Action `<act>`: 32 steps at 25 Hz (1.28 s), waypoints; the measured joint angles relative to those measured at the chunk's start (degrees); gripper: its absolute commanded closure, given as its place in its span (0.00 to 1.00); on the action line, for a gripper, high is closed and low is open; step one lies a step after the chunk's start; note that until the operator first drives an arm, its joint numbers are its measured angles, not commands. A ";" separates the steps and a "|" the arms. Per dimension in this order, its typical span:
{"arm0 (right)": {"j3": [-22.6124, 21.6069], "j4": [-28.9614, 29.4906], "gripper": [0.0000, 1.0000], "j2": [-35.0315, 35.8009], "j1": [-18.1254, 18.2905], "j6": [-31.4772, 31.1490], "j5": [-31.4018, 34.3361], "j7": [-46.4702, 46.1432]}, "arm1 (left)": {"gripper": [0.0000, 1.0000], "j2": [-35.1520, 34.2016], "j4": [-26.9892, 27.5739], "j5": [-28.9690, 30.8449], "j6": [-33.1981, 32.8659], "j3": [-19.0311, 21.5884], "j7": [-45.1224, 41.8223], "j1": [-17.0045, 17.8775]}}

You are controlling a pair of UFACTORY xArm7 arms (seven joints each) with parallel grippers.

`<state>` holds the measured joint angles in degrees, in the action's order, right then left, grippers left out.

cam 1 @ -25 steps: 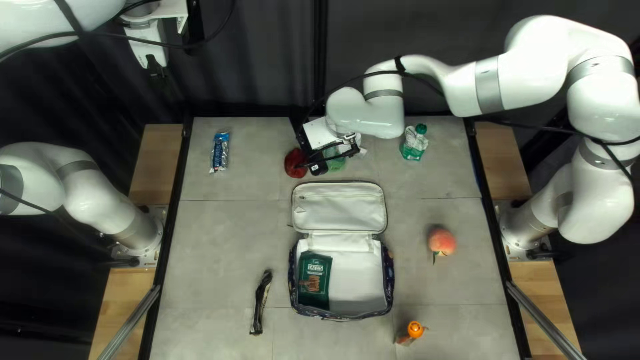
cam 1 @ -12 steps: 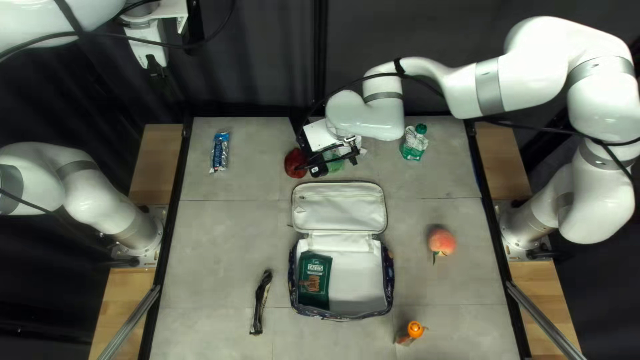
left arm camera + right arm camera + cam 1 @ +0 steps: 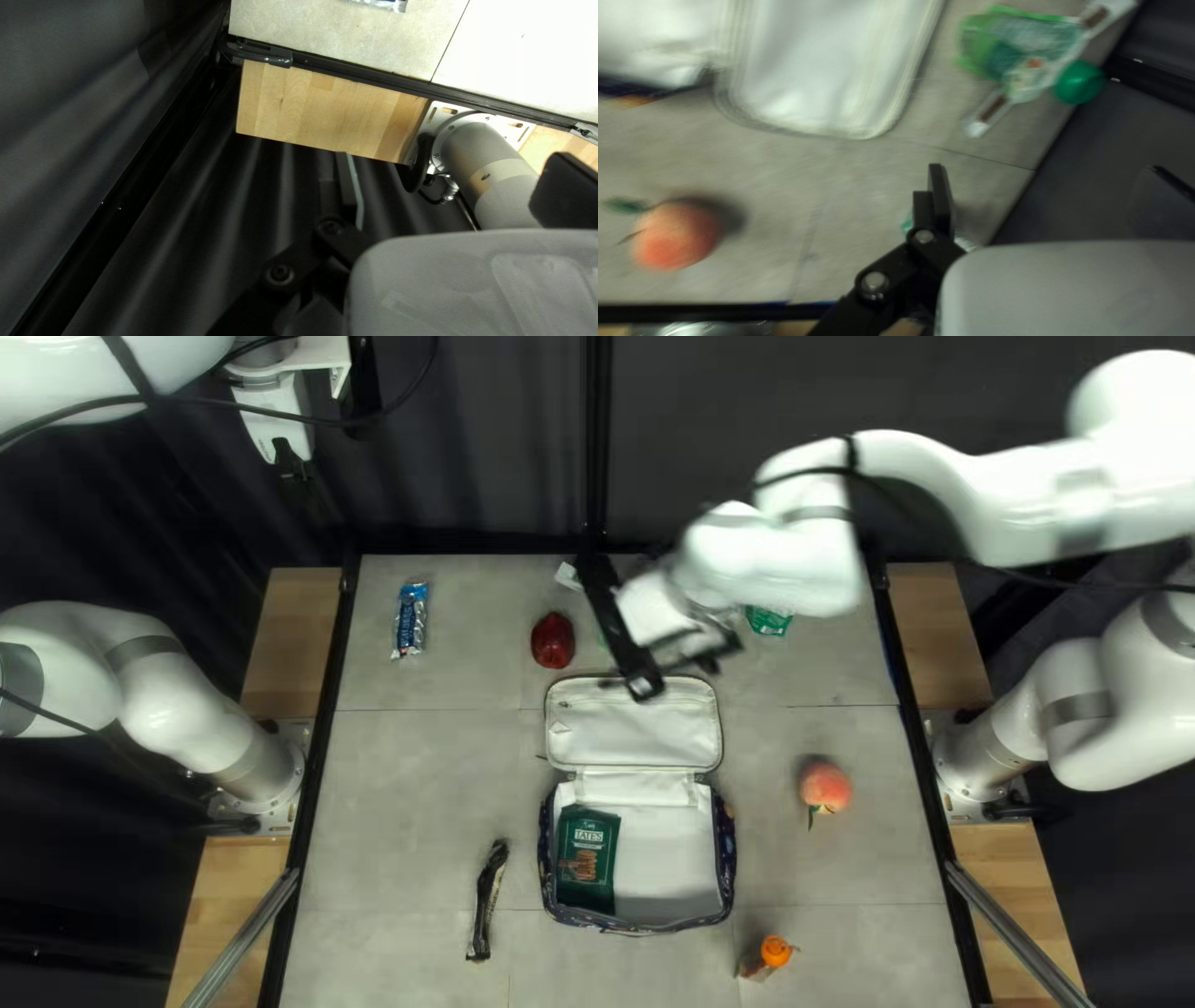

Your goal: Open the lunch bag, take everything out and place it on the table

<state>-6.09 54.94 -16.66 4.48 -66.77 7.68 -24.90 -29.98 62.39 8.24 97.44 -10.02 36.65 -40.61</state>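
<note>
The lunch bag (image 3: 719, 859) lies open in the middle of the table, its white lid (image 3: 635, 728) folded back toward the far side. A dark green packet (image 3: 586, 859) lies inside it at the left. My right gripper (image 3: 667, 658) hangs blurred over the lid's far edge, open and empty. In the right wrist view the right gripper (image 3: 1045, 179) is above bare table, with the lid (image 3: 822, 70) ahead of it. My left gripper (image 3: 285, 448) is raised beyond the table's far left corner, holding nothing that I can see.
On the table lie a blue snack bar (image 3: 410, 618), a red fruit (image 3: 553, 640), a green pouch (image 3: 1017, 65) partly behind my right arm, a peach (image 3: 825, 787), an orange-capped bottle (image 3: 771, 954) and a dark wrapper (image 3: 487, 899).
My right arm has lifted and swung right and nearer, away from the red fruit. Its gripper now hangs over the lid's far edge. The left arm has not moved.
</note>
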 measured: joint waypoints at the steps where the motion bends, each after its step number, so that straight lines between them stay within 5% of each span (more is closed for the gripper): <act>1: 0.15 -0.98 0.00 -1.42 -0.43 -0.49 -0.88 -1.02 | 0.00 0.00 0.00 0.00 0.00 0.00 0.00 0.00; 10: 8.04 -3.26 0.00 -9.24 0.73 -6.63 -3.92 -13.19 | 0.00 0.00 0.00 0.00 0.00 0.00 0.00 0.00; 16: 10.59 0.05 0.00 -8.84 5.00 -12.71 -3.47 -7.57 | 0.00 0.00 0.00 0.00 0.00 0.00 0.00 0.00; 25: 10.27 0.22 0.00 -9.21 5.74 -13.68 -2.93 -5.43 | 0.00 0.00 0.00 0.00 0.00 0.00 0.00 0.00; 32: 17.12 1.90 0.00 -11.53 10.69 -16.17 -0.83 -8.28 | 0.00 0.00 0.00 0.00 0.00 0.00 0.00 0.00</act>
<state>11.03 56.83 -28.20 15.17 -82.94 6.85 -33.18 -29.98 62.39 8.24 97.44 -10.02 36.65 -40.61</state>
